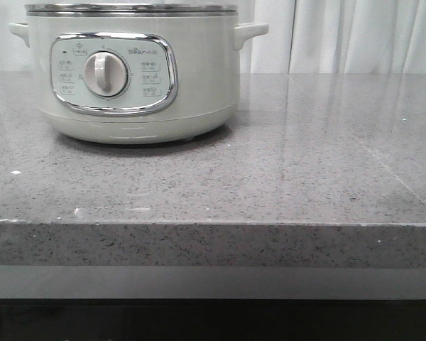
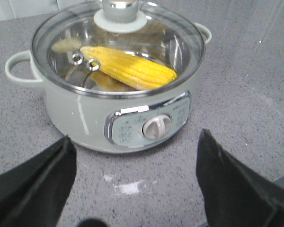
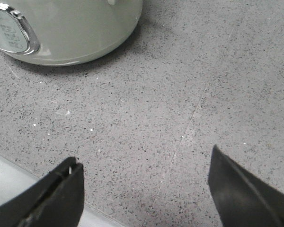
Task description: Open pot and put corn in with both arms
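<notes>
The pale grey-green pot [image 1: 135, 71] stands at the back left of the counter, its dial [image 1: 105, 74] facing me. In the left wrist view the pot [image 2: 85, 113] has its glass lid [image 2: 118, 47] on, and the yellow corn [image 2: 130, 68] lies inside under the lid. My left gripper [image 2: 135, 146] is open and empty, hovering over the counter in front of the pot's control panel. My right gripper [image 3: 144, 168] is open and empty above bare counter to the right of the pot [image 3: 71, 33]. Neither gripper shows in the front view.
The speckled grey stone counter [image 1: 284, 177] has its front edge [image 1: 213, 224] close to me. White curtains [image 1: 355, 35] hang behind. A white smear [image 2: 130, 187] marks the counter between the left fingers. The counter's edge shows by the right gripper's finger [image 3: 61, 194].
</notes>
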